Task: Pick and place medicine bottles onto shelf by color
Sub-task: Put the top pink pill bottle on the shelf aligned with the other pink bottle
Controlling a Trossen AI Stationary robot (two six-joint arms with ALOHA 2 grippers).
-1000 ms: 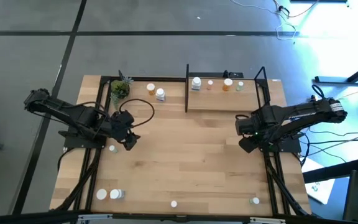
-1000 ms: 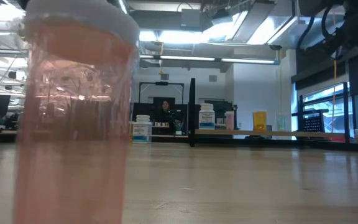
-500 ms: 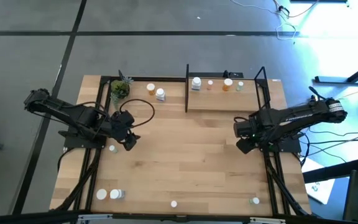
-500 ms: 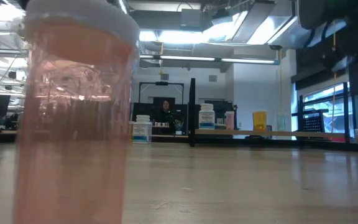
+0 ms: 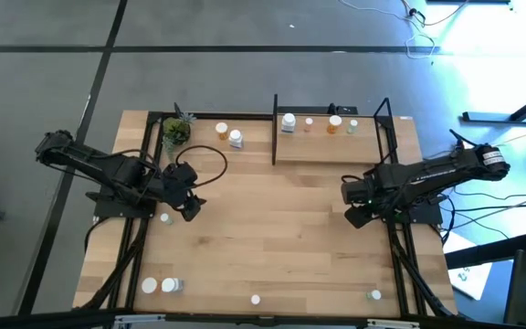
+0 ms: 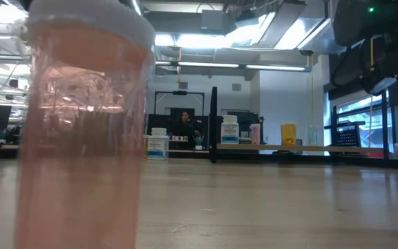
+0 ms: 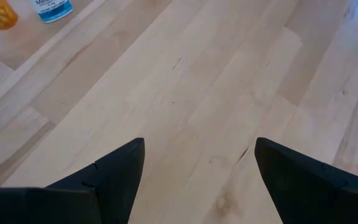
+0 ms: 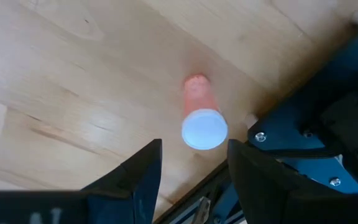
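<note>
A pink medicine bottle [image 8: 201, 115] with a white cap stands upright on the table beside the right arm's dark base frame. My right gripper [image 8: 194, 171] hangs open above it, pointing steeply down, one finger on either side and clear of the bottle; in the high view the right gripper [image 5: 356, 212] hides this bottle. My left gripper [image 5: 190, 206] waits open above bare wood at the table's left, with nothing between its fingers [image 7: 117, 177]. The shelf [image 5: 327, 148] at the far right carries a white bottle [image 5: 288, 122], a pink bottle [image 5: 309, 123], an orange bottle [image 5: 334, 123] and a pale bottle [image 5: 352, 126].
Loose bottles: an orange bottle [image 5: 222, 130] and a white one [image 5: 236, 139] at the far side, a small one [image 5: 165, 218] near the left gripper, several along the near edge [image 5: 161, 286], one pink bottle [image 6: 81, 131] right before the low camera. A potted plant [image 5: 176, 131] stands far left.
My right gripper has sunk toward the table and drifted slightly toward the table's left, staying open. The bottles have not moved.
</note>
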